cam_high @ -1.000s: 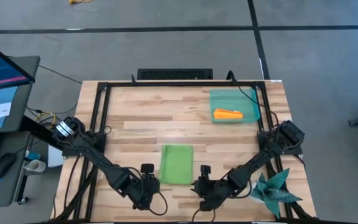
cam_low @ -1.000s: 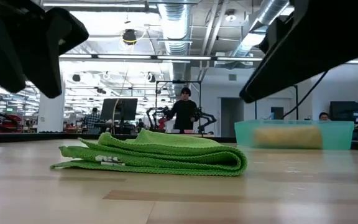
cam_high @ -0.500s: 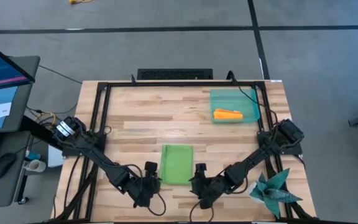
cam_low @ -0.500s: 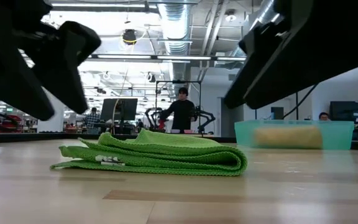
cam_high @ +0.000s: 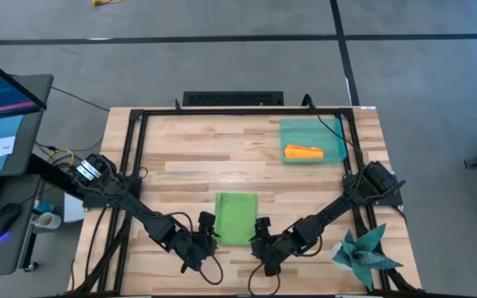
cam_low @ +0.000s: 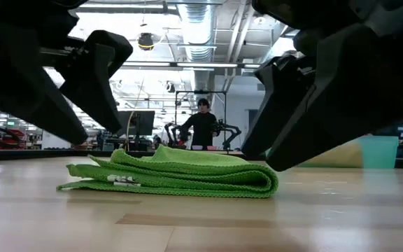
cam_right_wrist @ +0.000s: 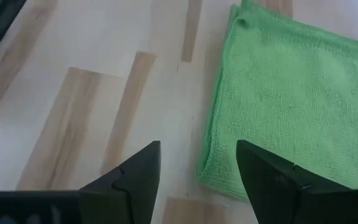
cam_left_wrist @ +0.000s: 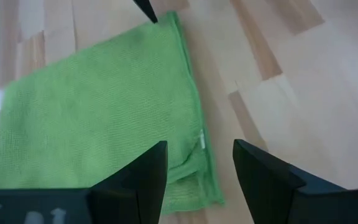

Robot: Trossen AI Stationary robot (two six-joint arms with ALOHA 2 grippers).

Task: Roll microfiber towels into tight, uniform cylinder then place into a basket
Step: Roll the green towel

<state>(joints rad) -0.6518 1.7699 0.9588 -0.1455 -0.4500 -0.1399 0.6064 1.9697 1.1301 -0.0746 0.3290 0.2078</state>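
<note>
At the table's near edge, the left gripper [cam_high: 208, 222] and the right gripper [cam_high: 261, 228] flank the near corners of the lime green towel [cam_high: 235, 217], one at each side. Both stand with their fingers partly open and nothing between them. In the left wrist view, the towel's near corner lies just ahead of the gap between the fingers [cam_left_wrist: 143, 177]; the right wrist view shows the same at the other corner, with bare wood under the fingers [cam_right_wrist: 132, 177].

The towel lies folded into a flat rectangle on the wooden table [cam_high: 180, 165], its layered edges loose toward the low camera. To the right, near the table's corner, sits the dark teal spiky plant [cam_high: 366, 252], well apart from the towel.

Beyond the towel, open planks run to the far side. There, at the far right, the basket [cam_high: 311, 129] holds the rolled orange towel [cam_high: 303, 152]. A black frame [cam_high: 132, 149] edges the table. Far off, a person [cam_low: 203, 126] stands in the room.
</note>
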